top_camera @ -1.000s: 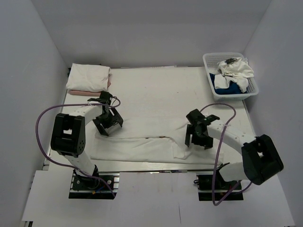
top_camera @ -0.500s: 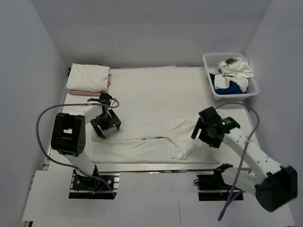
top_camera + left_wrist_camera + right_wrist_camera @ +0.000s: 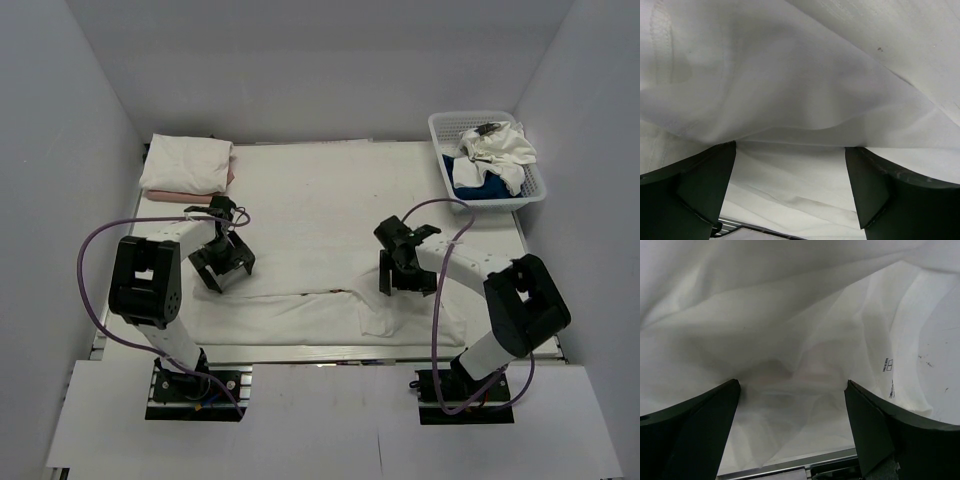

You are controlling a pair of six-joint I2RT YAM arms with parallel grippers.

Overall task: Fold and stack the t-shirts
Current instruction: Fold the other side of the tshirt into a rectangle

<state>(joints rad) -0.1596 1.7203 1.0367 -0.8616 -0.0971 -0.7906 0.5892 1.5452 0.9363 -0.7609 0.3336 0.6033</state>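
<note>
A white t-shirt (image 3: 300, 310) lies in a long, rumpled strip along the near edge of the table, bunched at its right end (image 3: 385, 318). My left gripper (image 3: 222, 262) is open over the strip's left end; in the left wrist view white cloth (image 3: 790, 90) fills the frame and both fingers (image 3: 700, 185) stand wide apart above it. My right gripper (image 3: 397, 275) is open over the bunched right end. In the right wrist view its fingers (image 3: 885, 430) straddle creased cloth (image 3: 790, 315) without pinching it. Folded t-shirts (image 3: 185, 165), white over pale pink (image 3: 230, 178), sit stacked at the back left.
A white basket (image 3: 447, 182) at the back right holds crumpled white and blue clothes. The table's metal front edge (image 3: 790, 465) runs just below the right gripper. A purple cable loops from each arm. Grey walls close in three sides.
The right arm swung out to the right and came back, its gripper now further left over the bunched cloth. The shirt's right end has gathered up. The left gripper barely shifted.
</note>
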